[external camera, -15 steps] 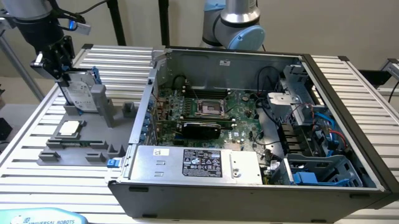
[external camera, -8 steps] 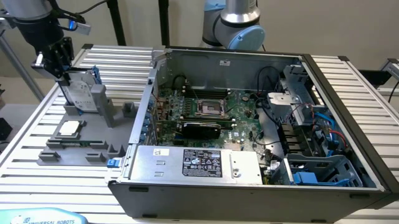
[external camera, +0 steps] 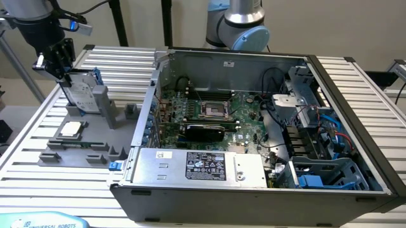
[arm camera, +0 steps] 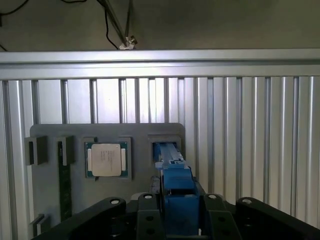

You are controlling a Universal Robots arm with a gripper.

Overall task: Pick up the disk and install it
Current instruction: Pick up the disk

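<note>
Gripping the blue carrier bracket on either side, the gripper's [arm camera: 175, 216] fingers look closed on the disk [arm camera: 171, 172]. The wrist view shows black finger bodies flush against the blue plastic with no gap, though the contact pads are hidden, so take that as likely rather than sure. The disk stands on edge, its long axis upright and in line with the gripper above it. Its thin edge faces the wrist camera, and its lower end sits in a slot of the grey fixture tray [external camera: 95, 137]. Whether that end has cleared the slot I cannot tell.

Just beside the slot, in a neighbouring recess of the tray, lies a square processor chip [arm camera: 106, 160], apart from the disk.

Beyond the tray, towards the exterior view's right, is the open computer case [external camera: 222, 64], with the power supply [external camera: 203, 166] along its near side and the motherboard [external camera: 209, 109] behind it. The blue-grey drive cage [external camera: 330, 173] sits in the case's near corner on that right side, well apart from the held disk.
</note>
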